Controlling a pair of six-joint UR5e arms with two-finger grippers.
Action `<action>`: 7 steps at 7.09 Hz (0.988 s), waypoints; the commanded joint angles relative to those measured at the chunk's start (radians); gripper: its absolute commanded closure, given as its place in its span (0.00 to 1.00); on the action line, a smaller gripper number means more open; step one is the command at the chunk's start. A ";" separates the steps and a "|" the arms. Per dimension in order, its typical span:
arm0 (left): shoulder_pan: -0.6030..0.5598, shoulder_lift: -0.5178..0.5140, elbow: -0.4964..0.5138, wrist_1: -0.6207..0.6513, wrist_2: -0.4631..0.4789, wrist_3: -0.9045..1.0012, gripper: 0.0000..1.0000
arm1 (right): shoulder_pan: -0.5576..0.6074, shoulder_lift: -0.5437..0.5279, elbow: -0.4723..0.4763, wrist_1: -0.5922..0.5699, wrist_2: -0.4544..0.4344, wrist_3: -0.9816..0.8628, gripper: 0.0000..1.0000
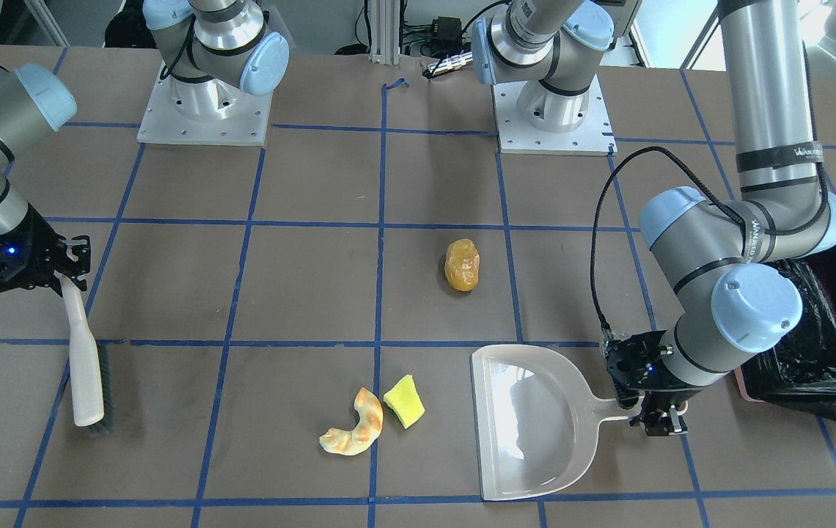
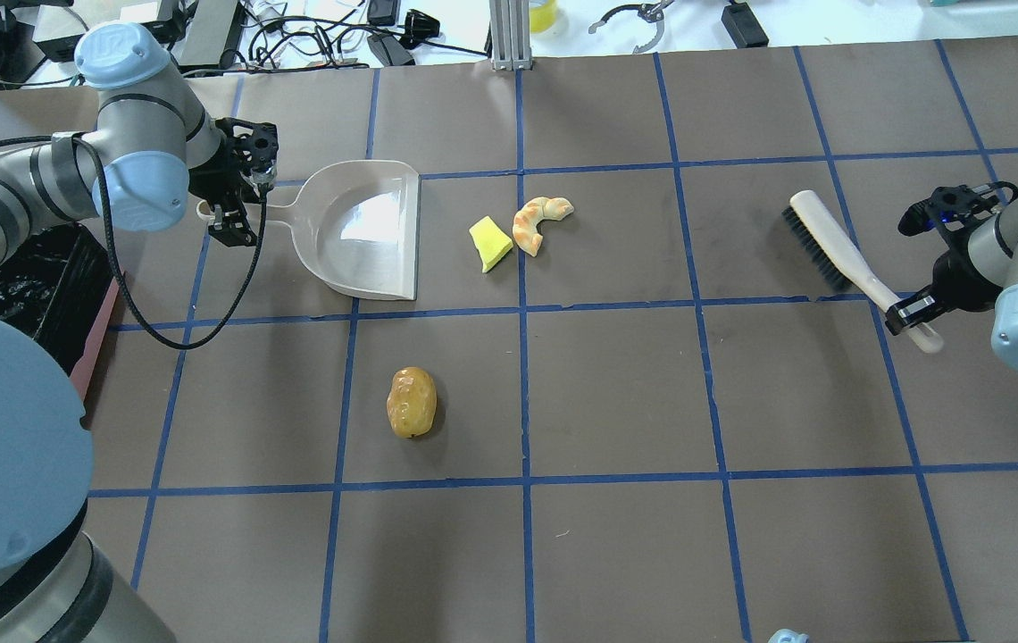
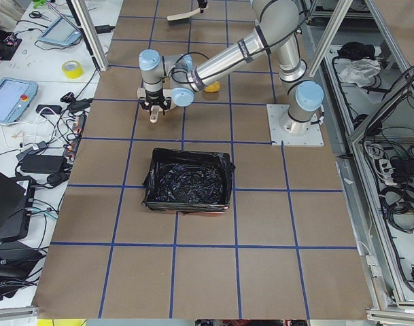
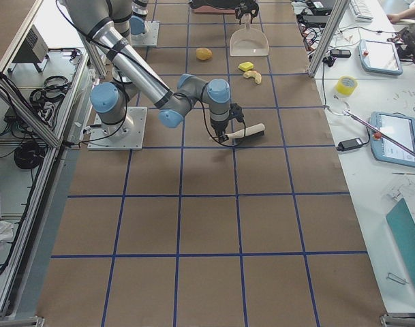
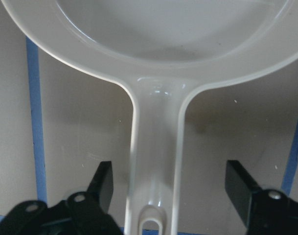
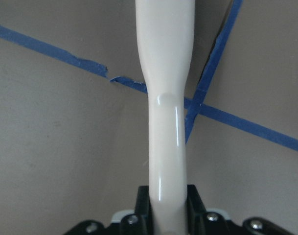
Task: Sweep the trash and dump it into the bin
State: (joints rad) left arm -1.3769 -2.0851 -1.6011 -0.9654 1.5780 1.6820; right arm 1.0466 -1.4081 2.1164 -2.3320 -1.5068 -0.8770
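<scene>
Since I'm only watching this over the cameras, here's what I've got: all three bits of trash are out on the brown table with the blue tape grid [image 2: 616,393]. The yellow-green sponge-like wedge [image 2: 490,243] and the curved golden croissant shape [image 2: 538,221] sit right next to each other, close enough that I can't tell if they touch, just off the open mouth of the beige plastic dustpan [image 2: 366,232]. The amber-brown lumpy potato-like piece [image 2: 412,403] is off on its own, well apart from those two, in the next grid square nearer the robot's base. The dustpan lies flat with its handle pointing toward the robot's left end of the table. My left gripper [image 5: 169,183] is spread wide with a black finger [image 5: 102,181] on each side of that handle. The wrist cam shows a gap on both sides, so it's around the handle but not gripping it. Past that, at the left end of the table, is the bin [image 3: 187,180], a rectangular pink box lined with a crinkled glossy black plastic bag, partly hidden behind the left arm in the overhead view. Way over on the robot's right, my right gripper [image 6: 168,200] is clamped on the handle end of a cream hand brush with dark bristles [image 2: 830,246], well away from all three pieces.
</scene>
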 commanded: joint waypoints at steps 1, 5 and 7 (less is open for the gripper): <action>-0.001 -0.001 0.007 0.001 -0.003 0.005 0.89 | 0.016 -0.009 -0.048 0.032 0.002 0.049 1.00; -0.005 0.008 0.007 0.008 -0.001 0.051 1.00 | 0.321 -0.098 -0.164 0.248 -0.027 0.489 1.00; -0.008 0.005 0.009 0.014 0.000 0.064 1.00 | 0.541 -0.106 -0.167 0.252 -0.036 0.814 1.00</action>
State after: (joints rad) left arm -1.3831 -2.0783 -1.5933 -0.9539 1.5780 1.7368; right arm 1.4517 -1.5129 1.9549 -2.0849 -1.5377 -0.2528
